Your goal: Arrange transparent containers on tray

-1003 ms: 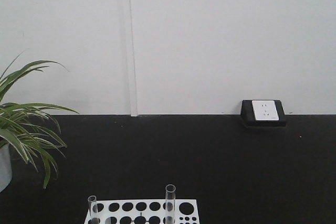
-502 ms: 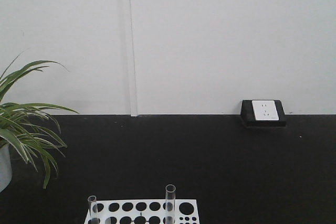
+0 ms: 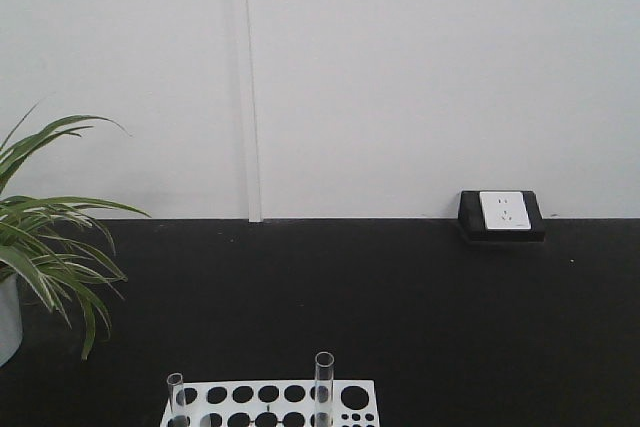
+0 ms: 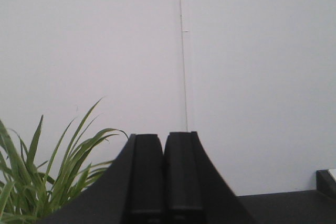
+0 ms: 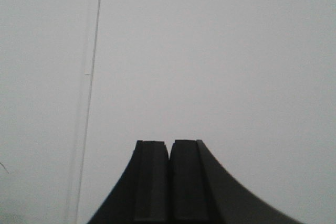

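We have the left pincer (image 4: pixel 165 145) shut tight, its pads pressed flat together with nothing between them. It faces the white wall (image 4: pixel 252 77), and a green plant (image 4: pixel 63 171) sits just off its left side. The right pincer (image 5: pixel 169 148) is also clamped on nothing, facing wall. In the front view, two test tubes (image 3: pixel 323 382) stand upright and well apart in a white rack (image 3: pixel 230 406). We cannot place them relative to either pincer.
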Robot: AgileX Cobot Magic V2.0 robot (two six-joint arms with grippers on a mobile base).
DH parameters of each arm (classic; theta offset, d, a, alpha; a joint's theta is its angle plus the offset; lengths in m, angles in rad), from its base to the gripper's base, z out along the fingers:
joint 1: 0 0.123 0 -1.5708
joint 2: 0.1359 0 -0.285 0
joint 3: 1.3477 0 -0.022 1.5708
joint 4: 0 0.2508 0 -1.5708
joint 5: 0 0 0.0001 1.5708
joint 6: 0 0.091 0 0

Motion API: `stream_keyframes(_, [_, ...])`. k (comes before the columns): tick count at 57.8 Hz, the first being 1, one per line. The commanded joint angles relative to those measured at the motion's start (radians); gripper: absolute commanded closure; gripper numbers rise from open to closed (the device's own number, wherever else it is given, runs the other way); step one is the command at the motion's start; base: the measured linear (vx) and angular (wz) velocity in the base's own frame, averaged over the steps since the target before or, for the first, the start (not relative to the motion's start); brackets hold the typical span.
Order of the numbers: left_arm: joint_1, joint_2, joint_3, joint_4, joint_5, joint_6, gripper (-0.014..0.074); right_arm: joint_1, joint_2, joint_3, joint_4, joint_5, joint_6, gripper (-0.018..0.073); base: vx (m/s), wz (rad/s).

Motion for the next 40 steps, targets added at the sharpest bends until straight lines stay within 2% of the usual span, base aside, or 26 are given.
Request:
stream_keyframes(1, [0.001, 0.160, -0.136, -0.002, -0.063, 0.007, 0.0603, -0.004, 0.184, -0.137, -0.003, -0.043, -0.031, 0.0571, 0.00, 0.00])
stream_keyframes(7, [0.001, 0.325, -0.220, -0.002, -0.070, 0.007, 0.0603, -0.004, 0.348, -0.211, -0.003, -0.075, -0.030, 0.0571, 0.00, 0.00])
stream_keyframes(17, [0.001, 0.482, -0.271, -0.005, -0.088, 0.004, 0.0603, -0.004, 0.528, -0.240, -0.002, -0.148, -0.017, 0.0571, 0.00, 0.00])
stream_keyframes(31, [0.001, 0.544, -0.271, -0.005, -0.116, 0.006, 0.0584, -0.003, 0.617, -0.240, -0.002, -0.148, -0.012, 0.0554, 0.00, 0.00])
stream_keyframes(40, [0.001, 0.544, -0.271, -0.003, -0.116, 0.006, 0.0506, -0.003, 0.617, -0.240, -0.002, -0.151, -0.012, 0.0484, 0.00, 0.00])
